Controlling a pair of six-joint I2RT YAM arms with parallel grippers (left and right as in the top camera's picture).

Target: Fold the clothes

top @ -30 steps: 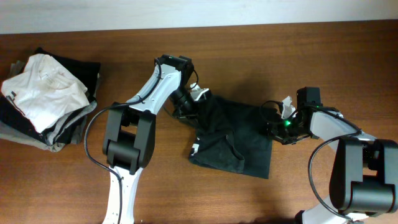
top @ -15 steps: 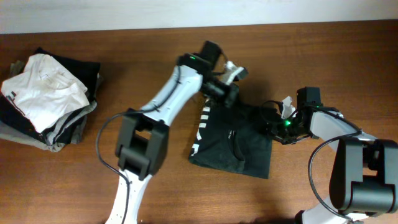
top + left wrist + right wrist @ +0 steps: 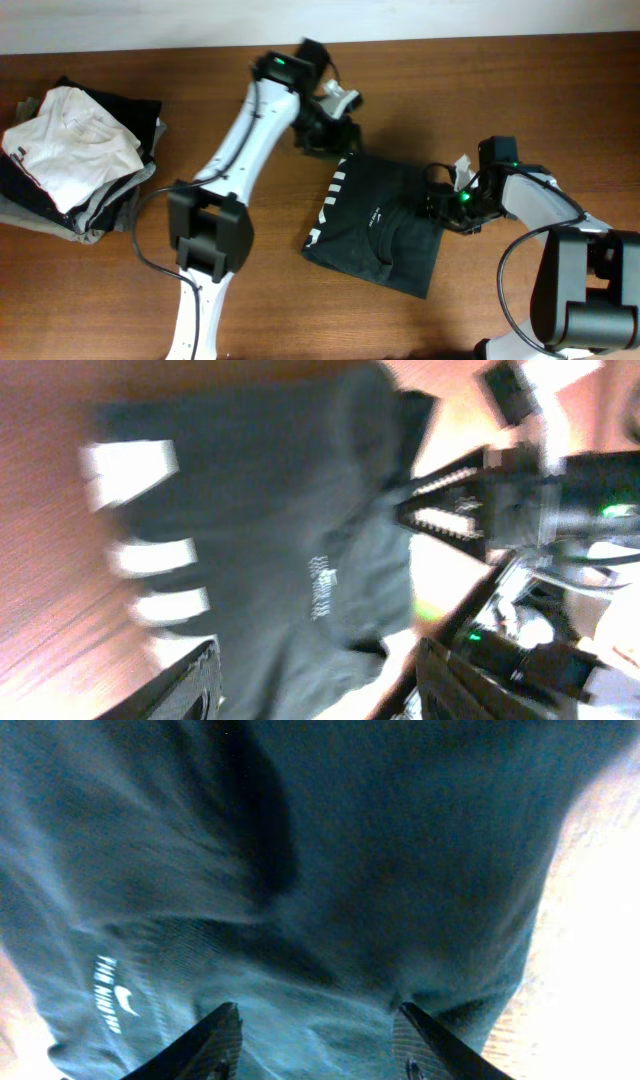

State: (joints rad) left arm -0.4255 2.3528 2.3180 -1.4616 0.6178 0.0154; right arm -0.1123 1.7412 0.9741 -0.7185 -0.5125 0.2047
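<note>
We see a brown wooden table (image 3: 520,90) below a pale wall strip (image 3: 150,20). A pile of clothes (image 3: 70,160) sits at its left end, well apart from the rest. The left wrist view is blurred, and we cannot read the white lettering (image 3: 325,205). The dark charcoal shirt (image 3: 385,230) lies folded and rumpled right of centre, lettering along its left edge. The left gripper (image 3: 315,660) hangs wide by its upper left corner. The right gripper (image 3: 318,1025) stands parted over its right edge, gripping nothing.
</note>
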